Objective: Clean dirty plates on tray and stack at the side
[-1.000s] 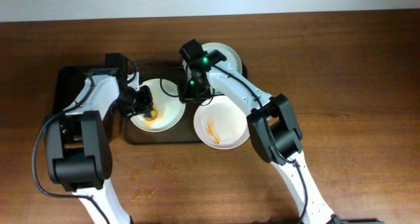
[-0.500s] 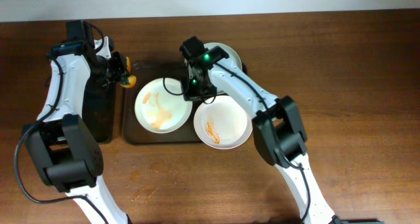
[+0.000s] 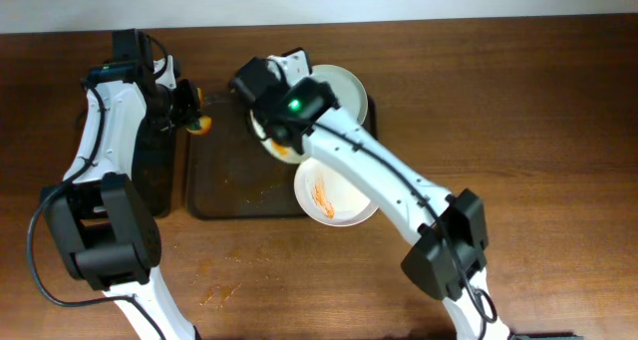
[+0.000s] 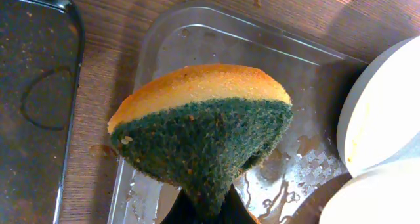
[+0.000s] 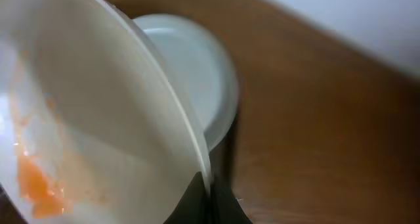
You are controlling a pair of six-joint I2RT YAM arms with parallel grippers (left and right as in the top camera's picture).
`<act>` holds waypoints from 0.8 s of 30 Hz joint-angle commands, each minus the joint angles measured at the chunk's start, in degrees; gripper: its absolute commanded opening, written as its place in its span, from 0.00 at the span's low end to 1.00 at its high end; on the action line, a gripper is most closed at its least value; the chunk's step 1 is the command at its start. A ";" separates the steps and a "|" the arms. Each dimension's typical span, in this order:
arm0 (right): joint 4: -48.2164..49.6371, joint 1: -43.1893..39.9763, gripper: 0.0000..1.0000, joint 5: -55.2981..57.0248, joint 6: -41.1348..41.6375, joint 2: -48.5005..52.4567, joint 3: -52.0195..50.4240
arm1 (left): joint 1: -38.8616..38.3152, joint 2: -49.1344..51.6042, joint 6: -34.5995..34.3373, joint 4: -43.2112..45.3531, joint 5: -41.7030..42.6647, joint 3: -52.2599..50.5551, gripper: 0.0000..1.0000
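Clamps a smeared plate (image 5: 98, 106) by the rim in the right gripper (image 5: 205, 201), tilted steeply over the tray's (image 3: 229, 195) 12 o'clock half. Pinches a sponge (image 4: 203, 125) in the left gripper (image 4: 207, 203) at 10 o'clock, green face visible only from the wrist.

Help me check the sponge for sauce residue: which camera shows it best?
Left wrist: the sponge fills the frame, orange top and dark green scouring face sharp. Overhead shows only a small orange speck at the left gripper. Right wrist does not show it.
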 commanded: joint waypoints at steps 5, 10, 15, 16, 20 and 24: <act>0.72 5.55 0.04 26.12 1.75 -1.29 0.76 | 0.07 -0.17 0.96 -0.07 -0.44 0.57 0.01; 2.34 6.99 0.04 27.54 1.73 -1.29 0.76 | 0.07 -0.17 0.96 -0.09 -0.42 0.57 0.01; 5.60 8.41 0.04 29.62 1.70 -1.31 0.76 | 0.07 -0.15 0.96 -0.11 -0.42 0.57 0.01; 6.19 8.55 0.04 29.62 1.70 -1.31 0.76 | 0.07 -0.15 0.96 -0.11 -0.42 0.57 0.01; 5.90 8.11 0.04 24.30 1.66 -1.31 0.76 | 0.02 -0.17 0.96 -0.09 -0.42 0.57 0.01; 3.17 4.42 0.04 10.34 1.66 -2.21 0.76 | -0.50 -0.15 0.96 -0.09 -0.44 0.57 0.01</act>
